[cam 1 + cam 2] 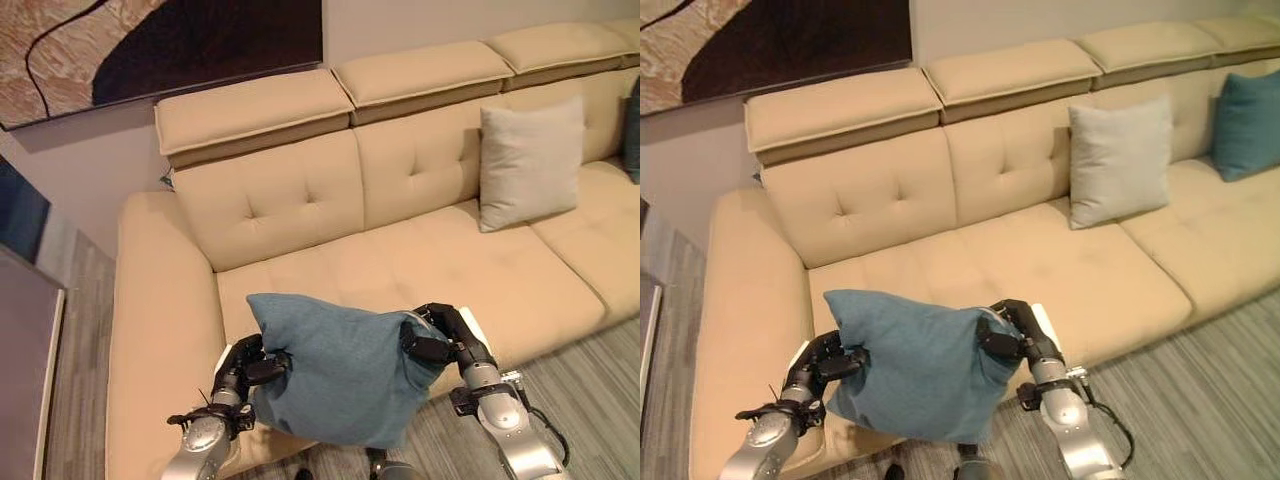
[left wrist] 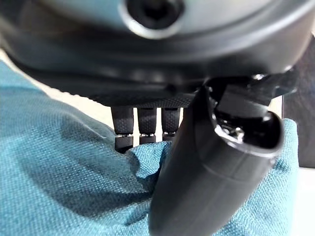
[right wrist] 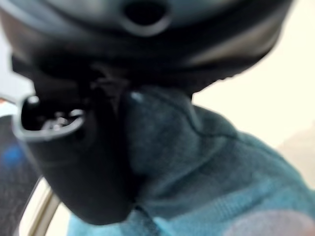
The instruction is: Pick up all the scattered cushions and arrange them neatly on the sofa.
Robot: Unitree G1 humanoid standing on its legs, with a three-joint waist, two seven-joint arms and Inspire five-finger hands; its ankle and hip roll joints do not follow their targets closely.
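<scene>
A teal-blue cushion [image 1: 335, 365] hangs in front of the beige sofa's [image 1: 420, 265] front edge, held up between both hands. My left hand [image 1: 245, 368] pinches its left side, thumb and fingers [image 2: 142, 127] curled into the cloth [image 2: 64, 182]. My right hand [image 1: 440, 335] grips the cushion's upper right corner [image 3: 206, 162]. A light grey cushion [image 1: 530, 165] leans upright against the sofa's backrest at the right. Another teal cushion [image 1: 1248, 125] stands against the backrest further right.
The sofa seat [image 1: 330, 275] behind the held cushion is bare. A wide armrest [image 1: 155, 320] is on the left. Striped grey floor [image 1: 590, 390] lies in front at the right. A large dark painting [image 1: 150, 45] hangs above the sofa.
</scene>
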